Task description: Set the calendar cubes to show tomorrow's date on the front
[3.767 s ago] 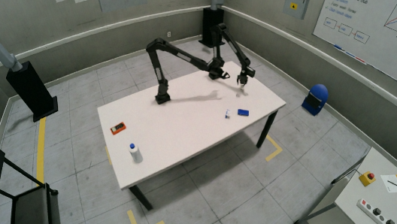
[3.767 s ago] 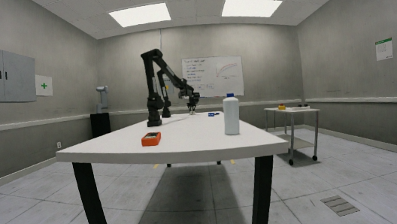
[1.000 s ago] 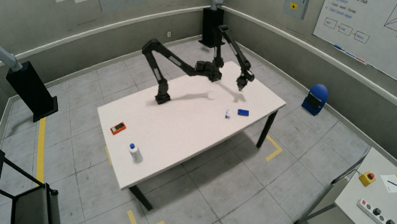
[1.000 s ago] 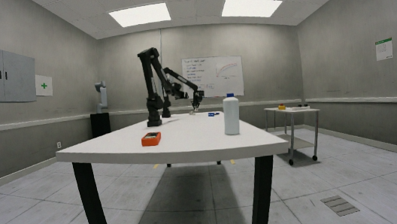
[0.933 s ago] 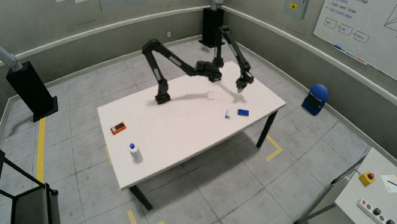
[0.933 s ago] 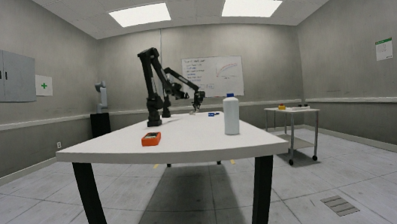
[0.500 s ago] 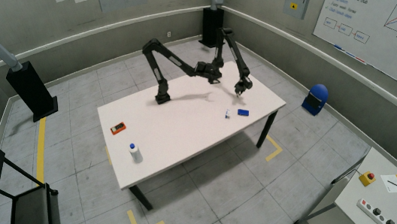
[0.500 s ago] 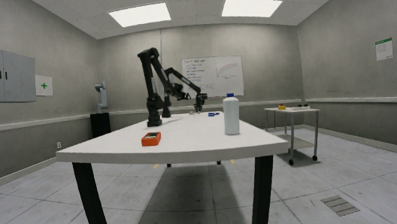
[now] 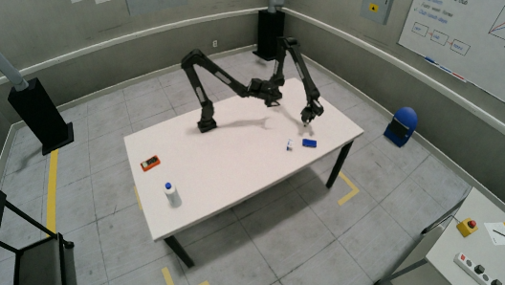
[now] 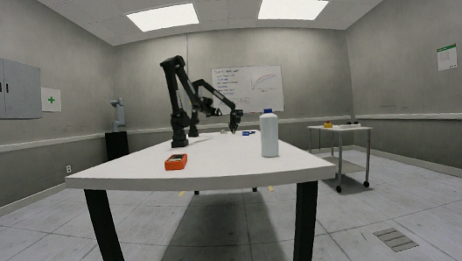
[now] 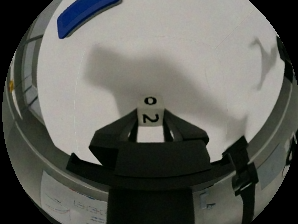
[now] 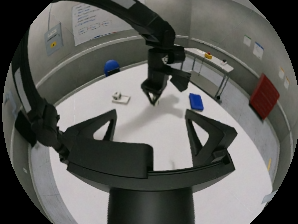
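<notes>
White worktop (image 9: 215,167) (image 10: 210,151) (image 11: 200,30) (image 12: 250,145) runs from its near short edge past the right gripper (image 9: 274,102) (image 10: 219,112) (image 12: 151,111), wide open, to the left gripper (image 9: 306,121) (image 10: 234,130) (image 11: 150,112) (image 12: 154,101), closer to the calendar and clamped on a numbered cube (image 9: 306,125) (image 10: 233,132) (image 11: 150,111) (image 12: 156,104); the calendar (image 9: 290,144) (image 10: 223,131) (image 12: 121,100) lies beside the left gripper, toward the arms' bases, near the far end.

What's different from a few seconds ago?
The right pincer drew back from the left one. The left pincer moved away from the calendar; it now grips a number cube. Calendar, bottle and orange device stayed put.
</notes>
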